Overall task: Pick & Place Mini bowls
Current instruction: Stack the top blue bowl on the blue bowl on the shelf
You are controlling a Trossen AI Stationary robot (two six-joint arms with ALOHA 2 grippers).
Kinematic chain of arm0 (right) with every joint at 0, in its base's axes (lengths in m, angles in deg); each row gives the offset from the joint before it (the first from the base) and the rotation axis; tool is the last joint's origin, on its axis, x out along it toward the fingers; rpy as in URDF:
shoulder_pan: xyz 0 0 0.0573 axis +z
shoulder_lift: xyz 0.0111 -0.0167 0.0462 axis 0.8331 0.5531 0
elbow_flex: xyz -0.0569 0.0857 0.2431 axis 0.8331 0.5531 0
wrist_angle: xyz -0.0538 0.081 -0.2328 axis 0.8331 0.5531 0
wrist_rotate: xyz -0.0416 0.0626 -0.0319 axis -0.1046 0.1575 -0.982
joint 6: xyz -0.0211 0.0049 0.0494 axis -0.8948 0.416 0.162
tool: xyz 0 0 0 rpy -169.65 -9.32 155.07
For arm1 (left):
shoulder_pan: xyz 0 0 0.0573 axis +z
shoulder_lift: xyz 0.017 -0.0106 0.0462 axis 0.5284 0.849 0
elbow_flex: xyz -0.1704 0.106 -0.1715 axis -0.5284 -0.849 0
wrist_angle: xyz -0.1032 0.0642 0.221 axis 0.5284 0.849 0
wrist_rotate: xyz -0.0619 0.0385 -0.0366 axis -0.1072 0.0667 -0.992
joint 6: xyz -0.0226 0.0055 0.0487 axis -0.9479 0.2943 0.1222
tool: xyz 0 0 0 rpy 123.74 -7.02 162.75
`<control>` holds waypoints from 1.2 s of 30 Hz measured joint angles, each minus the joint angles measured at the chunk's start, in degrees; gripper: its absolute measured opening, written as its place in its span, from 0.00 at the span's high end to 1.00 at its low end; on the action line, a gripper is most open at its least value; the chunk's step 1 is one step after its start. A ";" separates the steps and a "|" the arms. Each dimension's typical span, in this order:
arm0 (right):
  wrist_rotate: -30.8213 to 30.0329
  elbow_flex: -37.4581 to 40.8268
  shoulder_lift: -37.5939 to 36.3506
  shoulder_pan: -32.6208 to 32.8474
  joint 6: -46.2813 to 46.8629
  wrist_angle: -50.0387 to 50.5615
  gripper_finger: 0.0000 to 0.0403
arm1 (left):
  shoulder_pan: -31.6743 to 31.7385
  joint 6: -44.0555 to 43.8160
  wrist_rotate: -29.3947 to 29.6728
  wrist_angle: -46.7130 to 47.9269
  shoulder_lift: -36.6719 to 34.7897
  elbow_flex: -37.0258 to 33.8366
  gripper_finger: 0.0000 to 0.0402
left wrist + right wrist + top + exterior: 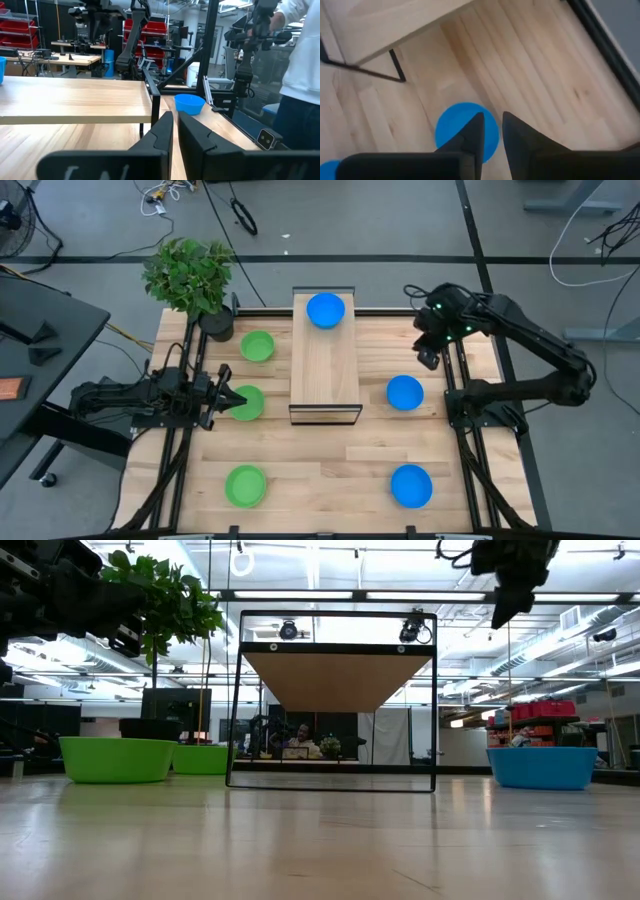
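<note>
Near edge of the table (330, 455): one green bowl (245, 485) and one blue bowl (411, 486), the green one seen only from above. Left gripper (232, 399) is over the middle green bowl (246, 403), hiding part of it; fingers nearly pressed together, nothing between them in the wrist view. Middle blue bowl (404, 392) sits right of the wooden riser (324, 365). Right gripper (428, 358) hovers high, fingers slightly apart, empty; its wrist camera looks down on that bowl. Farther back: third green bowl (257, 346), a blue bowl (325, 310) atop the riser, hidden in the low view. Plant (190, 275) at the far left corner.
</note>
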 joint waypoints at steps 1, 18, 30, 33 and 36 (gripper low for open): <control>-0.01 0.00 -0.44 0.01 -1.57 0.06 0.82 | 0.00 0.00 0.00 -0.01 0.00 0.00 0.93; -0.04 0.00 -1.43 3.94 -31.24 1.99 0.82 | -0.01 0.01 0.00 -0.02 0.00 0.01 0.93; -0.64 4.13 0.85 5.20 -31.54 1.67 0.82 | 0.01 0.00 0.00 -0.02 0.00 -0.01 0.93; -3.25 7.65 0.85 5.20 -28.77 1.58 0.82 | 0.01 0.00 0.00 -0.02 0.00 -0.01 0.93; -4.59 10.59 0.85 5.18 -26.13 0.77 0.82 | 0.01 0.00 0.00 -0.02 0.00 0.00 0.93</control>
